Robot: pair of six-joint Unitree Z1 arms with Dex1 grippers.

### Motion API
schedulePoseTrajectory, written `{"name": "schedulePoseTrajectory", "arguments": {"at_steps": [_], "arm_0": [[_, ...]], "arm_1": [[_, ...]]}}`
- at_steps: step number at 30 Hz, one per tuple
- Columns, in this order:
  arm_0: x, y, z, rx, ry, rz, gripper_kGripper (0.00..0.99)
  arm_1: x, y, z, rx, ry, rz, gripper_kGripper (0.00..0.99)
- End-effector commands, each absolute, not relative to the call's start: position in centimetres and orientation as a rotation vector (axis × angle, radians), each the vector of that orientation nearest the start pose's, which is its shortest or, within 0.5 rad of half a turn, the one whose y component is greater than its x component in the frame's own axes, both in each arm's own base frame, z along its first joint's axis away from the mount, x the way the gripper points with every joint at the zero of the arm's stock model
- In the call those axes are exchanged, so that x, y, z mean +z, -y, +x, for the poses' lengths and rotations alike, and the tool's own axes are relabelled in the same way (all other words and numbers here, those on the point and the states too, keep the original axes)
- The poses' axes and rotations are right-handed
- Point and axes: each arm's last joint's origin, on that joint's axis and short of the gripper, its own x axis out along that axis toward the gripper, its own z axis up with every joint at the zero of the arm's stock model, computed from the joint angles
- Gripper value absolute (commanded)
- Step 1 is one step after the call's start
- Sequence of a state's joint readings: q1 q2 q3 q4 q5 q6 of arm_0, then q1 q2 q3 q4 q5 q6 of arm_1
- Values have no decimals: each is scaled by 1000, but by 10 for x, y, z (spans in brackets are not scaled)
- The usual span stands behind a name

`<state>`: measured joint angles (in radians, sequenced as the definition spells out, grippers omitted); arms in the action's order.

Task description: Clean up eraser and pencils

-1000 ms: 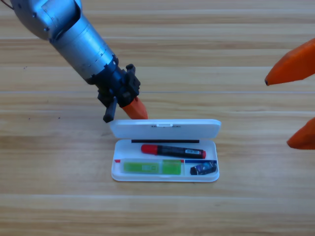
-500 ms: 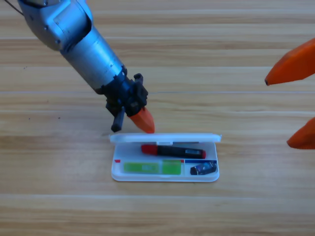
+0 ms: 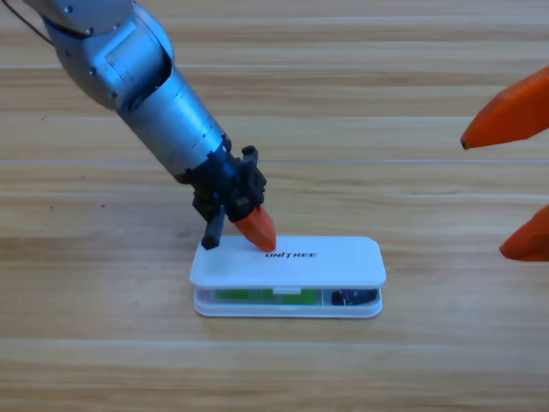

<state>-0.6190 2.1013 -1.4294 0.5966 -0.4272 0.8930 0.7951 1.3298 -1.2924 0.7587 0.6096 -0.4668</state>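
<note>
On the white plastic UNITREE case lid (image 3: 292, 262): left pincer (image 3: 254, 227) pressed near the left end, jaw state unreadable. Lime-green pencil (image 3: 257, 296) and dark eraser (image 3: 353, 298) inside, gap open. Off-centre push risked skidding the case on the wooden worktop (image 3: 103, 343). Right pincer (image 3: 515, 180) parked open at the right edge.

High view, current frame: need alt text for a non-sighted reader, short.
The left gripper presses its orange tip on the lid of the white case, which is tipped almost shut over the tray on the wooden table. Through the front gap show the green pencil and the eraser. The right gripper waits at the right edge, jaws apart.
</note>
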Motion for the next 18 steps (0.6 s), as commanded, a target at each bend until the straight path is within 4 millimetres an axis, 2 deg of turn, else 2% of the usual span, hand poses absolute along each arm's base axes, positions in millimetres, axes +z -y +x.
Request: {"name": "schedulePoseTrajectory", "arguments": {"at_steps": [1,18], "arm_0": [[166,274,316,-1469,-913,833,0],[152,276,313,-1474,-931,838,0]], "arm_1": [[402,-183,129,1545,-553,-452,850],[399,-188,130,1557,-567,-456,850]]}}
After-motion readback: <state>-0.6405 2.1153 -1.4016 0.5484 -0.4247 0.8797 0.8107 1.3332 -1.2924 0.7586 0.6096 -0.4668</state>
